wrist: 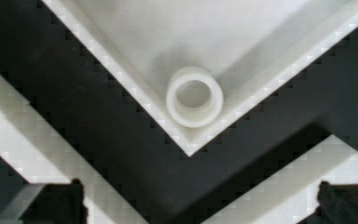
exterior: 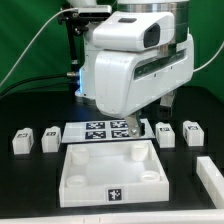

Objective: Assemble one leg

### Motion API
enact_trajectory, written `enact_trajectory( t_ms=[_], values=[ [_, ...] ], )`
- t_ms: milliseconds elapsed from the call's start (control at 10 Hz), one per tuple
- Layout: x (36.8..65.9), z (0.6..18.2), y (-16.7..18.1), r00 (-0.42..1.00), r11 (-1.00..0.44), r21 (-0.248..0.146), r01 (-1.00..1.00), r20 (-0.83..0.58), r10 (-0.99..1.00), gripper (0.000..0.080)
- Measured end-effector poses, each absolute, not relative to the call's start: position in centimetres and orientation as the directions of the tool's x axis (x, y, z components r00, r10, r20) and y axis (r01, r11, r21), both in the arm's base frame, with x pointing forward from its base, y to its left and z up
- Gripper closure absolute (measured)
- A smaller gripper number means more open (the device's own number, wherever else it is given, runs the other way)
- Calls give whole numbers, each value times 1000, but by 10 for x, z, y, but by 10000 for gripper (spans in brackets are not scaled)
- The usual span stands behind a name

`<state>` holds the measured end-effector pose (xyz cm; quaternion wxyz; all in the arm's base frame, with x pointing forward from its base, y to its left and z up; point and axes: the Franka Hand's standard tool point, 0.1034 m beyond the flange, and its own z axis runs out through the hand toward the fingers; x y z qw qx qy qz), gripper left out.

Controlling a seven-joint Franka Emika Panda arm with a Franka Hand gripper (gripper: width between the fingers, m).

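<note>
Claw (wrist: pixel 190 207) hanging open, empty, above tray (exterior: pixel 80 187) corner socket (wrist: pixel 195 97) — I'm seeing each leg (exterior: pixel 165 132) lying loose beside tray — none seated, everything remaining.

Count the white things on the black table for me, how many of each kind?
Legs: 4
Square tray piece: 1
Marker board: 1
White piece, cut off at the exterior view's right edge: 1
Total: 7
</note>
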<state>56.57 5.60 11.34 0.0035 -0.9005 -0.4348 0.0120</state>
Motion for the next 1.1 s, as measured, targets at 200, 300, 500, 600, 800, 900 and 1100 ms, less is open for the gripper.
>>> enact_trajectory(
  t_ms=[200, 300, 500, 600, 800, 900, 1100],
  values=[
    [566, 113, 56, 622, -622, -17, 783, -19, 783, 150],
    [566, 113, 56, 621, -622, -17, 783, -19, 783, 150],
    [554, 108, 57, 512, -512, 3, 859, 1, 859, 150],
    [526, 99, 50, 321, -321, 8, 947, 2, 947, 150],
    [487, 84, 29, 64, -64, -3, 998, 0, 998, 150],
    [474, 75, 18, -107, 108, -2, 994, 3, 994, 150],
    [455, 51, 4, -156, 156, -21, 988, 17, 988, 150]
  ],
)
